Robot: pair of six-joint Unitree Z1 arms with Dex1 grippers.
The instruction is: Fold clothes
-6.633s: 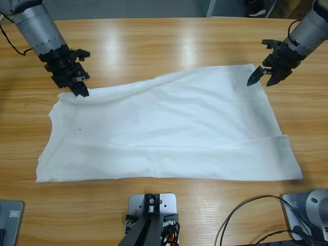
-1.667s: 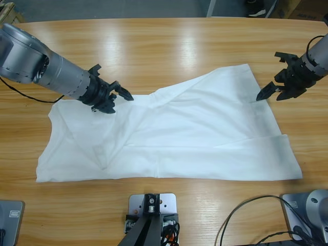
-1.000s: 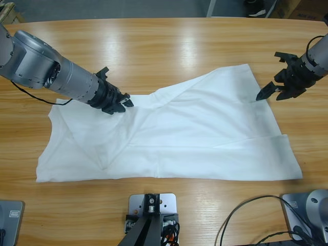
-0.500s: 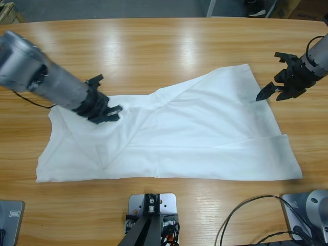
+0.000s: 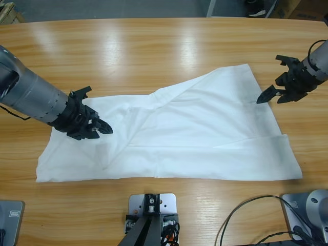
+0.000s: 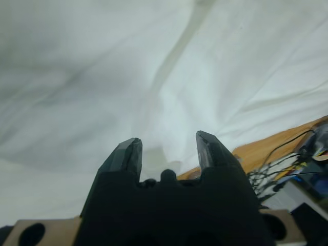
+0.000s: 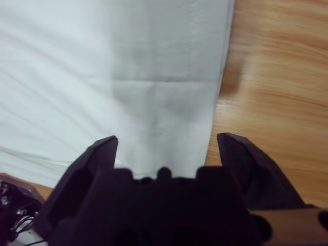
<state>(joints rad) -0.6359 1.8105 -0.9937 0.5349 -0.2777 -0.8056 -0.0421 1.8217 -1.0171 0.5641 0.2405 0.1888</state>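
So there's one white shirt [image 5: 174, 138] spread flat across the middle of the wooden table [image 5: 154, 46], wrinkled, with a diagonal crease running up toward its far right corner. The left gripper [image 5: 94, 126] sits low over the shirt's left end, jaws a little apart with only cloth showing between them, not pinching anything as far as I can see. The right gripper [image 5: 271, 93] hangs just off the shirt's upper right edge, jaws spread wide, straddling the hem in its wrist view
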